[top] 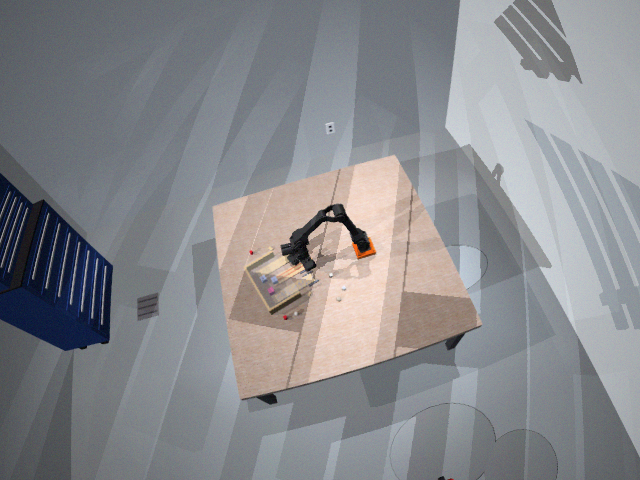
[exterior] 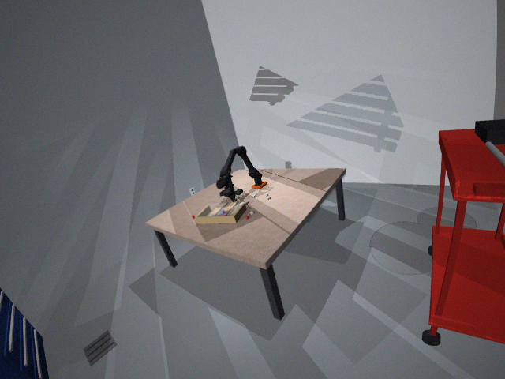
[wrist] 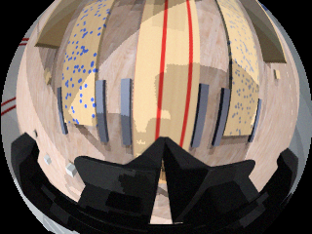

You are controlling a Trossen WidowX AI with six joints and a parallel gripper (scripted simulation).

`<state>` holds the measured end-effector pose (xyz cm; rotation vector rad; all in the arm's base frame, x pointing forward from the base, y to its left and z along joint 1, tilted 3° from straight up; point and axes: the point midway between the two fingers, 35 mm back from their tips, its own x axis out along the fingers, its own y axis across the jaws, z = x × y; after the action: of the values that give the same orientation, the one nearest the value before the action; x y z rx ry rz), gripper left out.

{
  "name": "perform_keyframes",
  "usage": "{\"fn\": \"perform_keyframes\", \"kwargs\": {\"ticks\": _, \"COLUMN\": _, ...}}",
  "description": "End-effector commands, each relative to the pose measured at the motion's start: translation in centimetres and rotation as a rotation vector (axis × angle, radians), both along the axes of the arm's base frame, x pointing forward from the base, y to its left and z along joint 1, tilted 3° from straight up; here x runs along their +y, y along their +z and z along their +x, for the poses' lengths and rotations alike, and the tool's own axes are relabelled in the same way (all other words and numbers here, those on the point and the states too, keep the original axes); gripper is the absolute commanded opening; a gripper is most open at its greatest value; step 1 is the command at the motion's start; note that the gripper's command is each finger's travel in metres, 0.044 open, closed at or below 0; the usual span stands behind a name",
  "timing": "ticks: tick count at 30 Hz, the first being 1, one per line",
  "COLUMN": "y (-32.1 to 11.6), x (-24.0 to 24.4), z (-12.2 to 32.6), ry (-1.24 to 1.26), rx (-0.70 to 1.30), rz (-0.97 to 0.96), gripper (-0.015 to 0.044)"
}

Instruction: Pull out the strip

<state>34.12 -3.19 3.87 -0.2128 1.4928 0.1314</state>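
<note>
Here, one black gripper (top: 300, 259) (exterior: 233, 199) (wrist: 163, 140), fingertips pressed together. One red-lined strip (wrist: 150, 73), between two speckled strips (wrist: 82, 73) (wrist: 242, 73).

- Top: viewed from high above, well back, facing steeply down on the whole table (top: 361, 320) (exterior: 245, 240).
- Exterior: viewed from above table height, beyond one corner, facing obliquely down across the tabletop towards a pale wall.
- Wrist: close range, facing past the gripper (top: 310, 264) (exterior: 233, 200) (wrist: 163, 141) onto striped strip (wrist: 173, 73).
- Top and exterior share table, arm (top: 312, 227) (exterior: 226, 165) and tray (top: 257, 288) (exterior: 215, 219).
</note>
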Motion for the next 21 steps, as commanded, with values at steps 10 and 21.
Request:
{"fn": "perform_keyframes", "kwargs": {"ticks": 10, "y": -0.6, "x": -0.5, "z": -2.4, "ry": 0.002, "rx": 0.019, "rz": 0.004, "gripper": 0.0000}}
{"fn": "perform_keyframes", "kwargs": {"ticks": 21, "y": -0.7, "x": -0.9, "z": -4.0, "ry": 0.002, "rx": 0.020, "rz": 0.004, "gripper": 0.0000}}
